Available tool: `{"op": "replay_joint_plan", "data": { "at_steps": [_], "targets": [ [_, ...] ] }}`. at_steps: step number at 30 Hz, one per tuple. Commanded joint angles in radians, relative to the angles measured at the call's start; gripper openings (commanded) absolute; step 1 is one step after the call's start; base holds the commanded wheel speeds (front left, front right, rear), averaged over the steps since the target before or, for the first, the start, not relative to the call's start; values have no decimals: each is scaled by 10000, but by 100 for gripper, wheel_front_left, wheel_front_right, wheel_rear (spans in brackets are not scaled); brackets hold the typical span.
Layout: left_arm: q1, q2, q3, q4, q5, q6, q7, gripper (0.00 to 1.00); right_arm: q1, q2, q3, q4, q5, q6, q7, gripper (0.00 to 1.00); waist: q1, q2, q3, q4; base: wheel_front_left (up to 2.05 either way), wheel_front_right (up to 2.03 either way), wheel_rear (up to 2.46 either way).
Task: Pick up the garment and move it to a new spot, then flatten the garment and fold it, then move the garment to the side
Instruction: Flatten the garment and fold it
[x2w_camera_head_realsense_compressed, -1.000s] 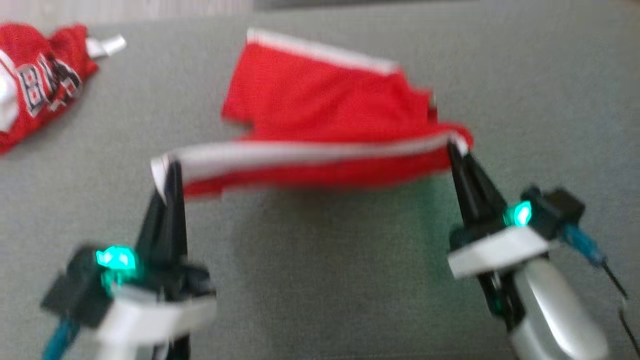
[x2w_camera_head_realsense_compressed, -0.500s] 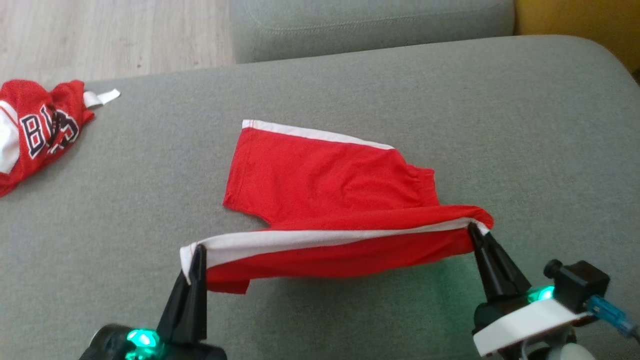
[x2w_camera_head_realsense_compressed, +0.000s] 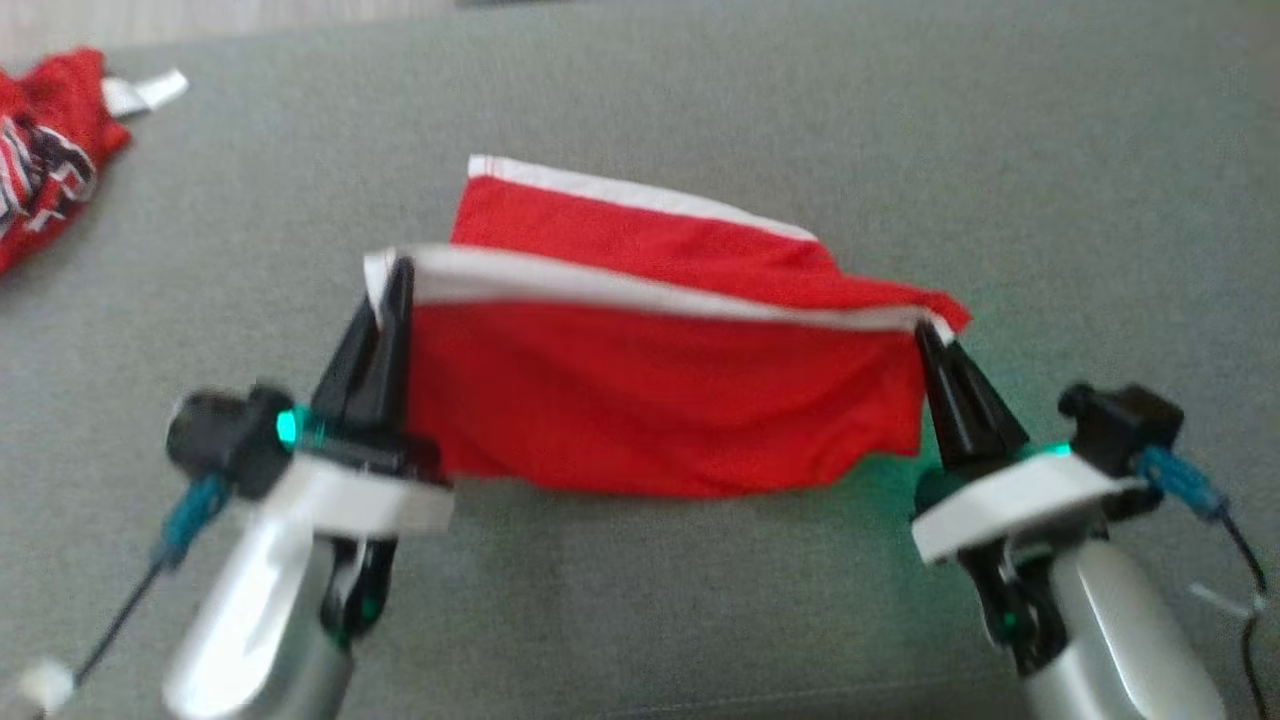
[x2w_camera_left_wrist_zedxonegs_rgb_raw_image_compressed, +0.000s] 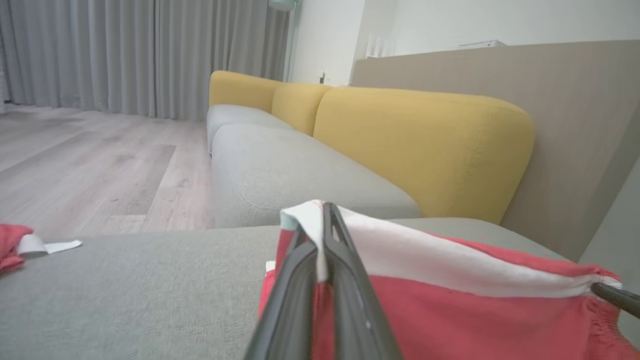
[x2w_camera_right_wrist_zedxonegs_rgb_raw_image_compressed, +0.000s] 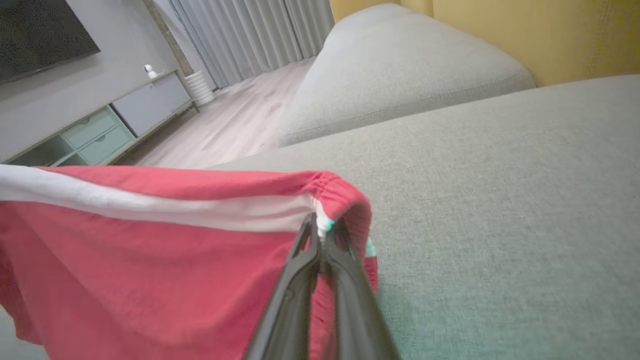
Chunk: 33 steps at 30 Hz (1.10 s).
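The striped near edge of the red shorts has been carried further over the far leg, so the fold is judged under way. Its ends are clamped by the left gripper and right gripper. The long axis is stretched left-to-right above the grey cushion, waistband rightward.

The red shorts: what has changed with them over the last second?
Both pincers lowered the white-striped edge of the red shorts and carried it away from the robot, so more cloth hangs between them. The left pincer and right pincer stayed shut on its two ends; the other red garment stayed put.
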Motion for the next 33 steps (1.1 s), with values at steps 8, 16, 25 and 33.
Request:
{"op": "replay_joint_plan", "data": {
  "at_steps": [8, 16, 25, 33],
  "targets": [
    [-3258, 675, -772, 2268, -631, -55, -42, 0, -2144, 236, 510, 1305, 163, 40, -446, 0, -2, -1, 1766, -372, 0, 0, 0],
    [-5057, 873, -1825, 4435, -1142, -56, -49, 0, -3162, 336, 876, 2657, 291, 40, -871, 0, -2, -1, 2017, -601, 0, 0, 0],
    [-6263, 898, -2548, 6236, -1433, -57, -51, 49, -3804, 353, 1445, 3602, 747, 40, -1396, 100, -2, -1, 1952, -881, 0, 0, 0],
    [-6136, 599, -2841, 6710, -1648, -57, -52, 100, -3645, 354, 1277, 3909, 428, 40, -1842, 100, -2, -1, 1563, -810, 0, 0, 0]
  ]
}}
